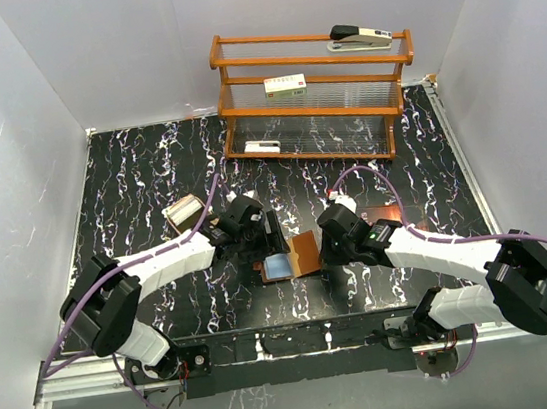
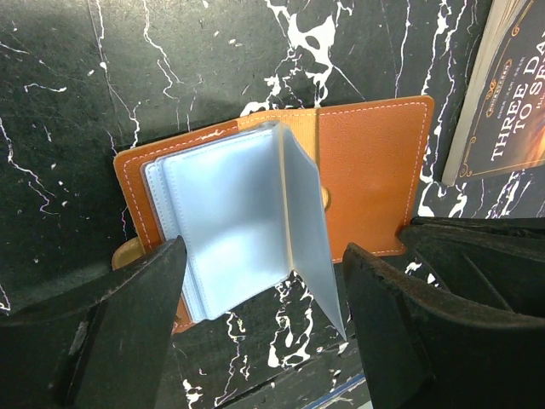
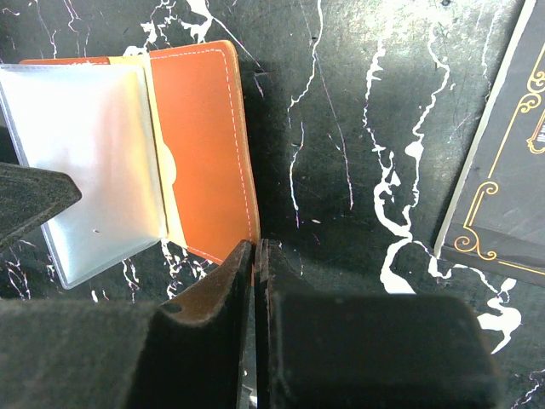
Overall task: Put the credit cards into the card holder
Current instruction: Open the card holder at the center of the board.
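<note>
The card holder [image 1: 291, 260] lies open on the table [image 1: 138, 172], booklet [image 2: 511, 102] to its right, rack [image 1: 310, 60] behind.

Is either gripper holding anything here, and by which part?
Left gripper open around the card holder's clear sleeves, gripping nothing. Right gripper shut at its cover's corner; pinch or press, cannot tell.

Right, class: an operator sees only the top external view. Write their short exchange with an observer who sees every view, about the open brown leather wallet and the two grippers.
Operator: Is the left gripper open over the brown leather wallet?
Observer: Yes. The left wrist view shows it open, one finger either side of the wallet's clear bluish plastic sleeves.
Operator: And the right gripper?
Observer: The right wrist view shows it shut, holding nothing visible, its tips beside a corner of the wallet's cover. Whether they touch is unclear.
</note>
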Available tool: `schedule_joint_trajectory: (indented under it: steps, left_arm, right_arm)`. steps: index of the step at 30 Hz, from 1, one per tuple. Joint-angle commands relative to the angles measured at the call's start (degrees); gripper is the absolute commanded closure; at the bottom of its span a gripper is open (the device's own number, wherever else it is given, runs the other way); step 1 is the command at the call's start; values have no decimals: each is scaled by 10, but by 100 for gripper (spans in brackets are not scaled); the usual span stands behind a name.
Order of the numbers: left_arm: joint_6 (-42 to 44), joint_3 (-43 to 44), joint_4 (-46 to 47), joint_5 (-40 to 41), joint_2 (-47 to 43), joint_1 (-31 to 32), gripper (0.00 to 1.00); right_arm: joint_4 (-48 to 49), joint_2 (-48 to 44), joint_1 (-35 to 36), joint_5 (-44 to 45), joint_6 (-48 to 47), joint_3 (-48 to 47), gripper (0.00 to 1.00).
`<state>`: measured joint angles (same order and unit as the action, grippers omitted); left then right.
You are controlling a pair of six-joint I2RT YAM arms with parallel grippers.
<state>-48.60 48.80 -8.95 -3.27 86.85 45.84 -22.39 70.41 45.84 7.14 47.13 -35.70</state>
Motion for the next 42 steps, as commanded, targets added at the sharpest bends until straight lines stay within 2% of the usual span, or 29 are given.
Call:
schedule_joint_trajectory:
  steps: [1,17,33,42]
  left_arm:
    - [6,-5,9,-6,3,-3,27]
    - [5,-6,31,-27,26,-4,28]
    - [-18,-16,102,-98,35,-4,28]
    - [-60,-17,159,-157,22,-4,28]
  right_arm:
    - [21,-14,-1,3,6,3,97]
    - [26,-14,-1,0,6,6,97]
    - [38,-17,-1,-13,11,13,95]
    - [43,-18,-1,-18,11,12,91]
